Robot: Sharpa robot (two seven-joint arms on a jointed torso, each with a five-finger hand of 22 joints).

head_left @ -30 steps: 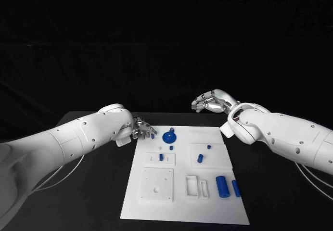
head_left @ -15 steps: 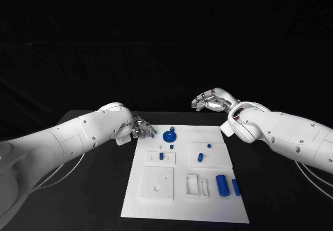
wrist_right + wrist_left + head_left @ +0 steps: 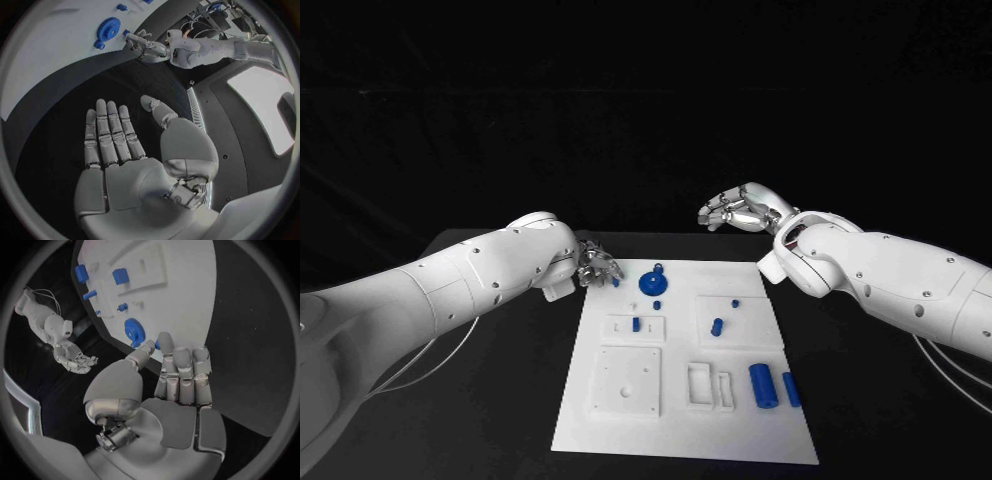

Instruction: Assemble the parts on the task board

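Left hand: at the far left corner of the task board; thumb and a fingertip meet at a small blue peg on the board's edge; whether the peg is gripped cannot be told.
Blue gear: on the board, just beside the left hand.
Right hand: raised beyond the board's far edge, well apart from the parts; fingers extended, holding nothing.
Blue cylinders: near right part of the board.
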